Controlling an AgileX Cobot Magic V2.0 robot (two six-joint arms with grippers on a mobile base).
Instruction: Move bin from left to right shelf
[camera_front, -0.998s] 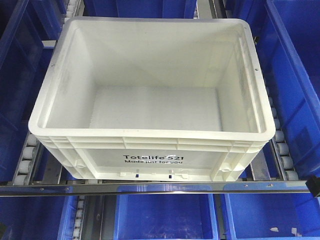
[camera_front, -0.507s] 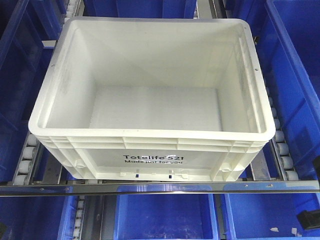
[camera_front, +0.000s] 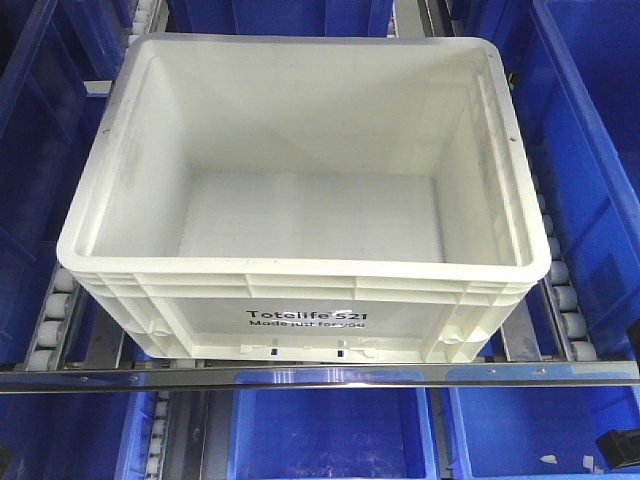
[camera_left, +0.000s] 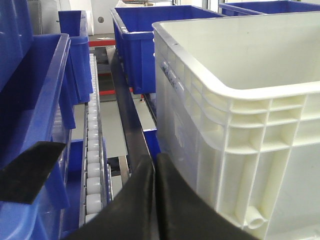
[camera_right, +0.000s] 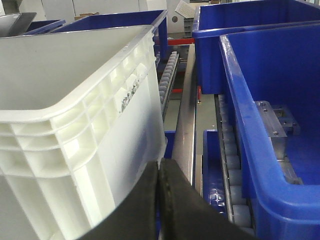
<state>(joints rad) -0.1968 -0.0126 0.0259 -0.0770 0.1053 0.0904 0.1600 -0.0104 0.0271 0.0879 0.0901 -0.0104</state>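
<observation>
2 end effectors sit pressed together, holding nothing: the left end effector (camera_left: 155, 200) has the bin (camera_front: 300, 200) just to its right, the right end effector (camera_right: 159, 205) has it just to its left. Judging by this, the bin rests on its starting shelf (camera_front: 320, 376) rollers; the move is still to come.

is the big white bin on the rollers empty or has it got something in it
Empty. The front view looks straight into the white bin and shows only its bare ribbed floor and clean inner walls.

Bin (camera_front: 300, 190) underside hidden on rollers, both claws cropped by wrist views' lower edges
</observation>
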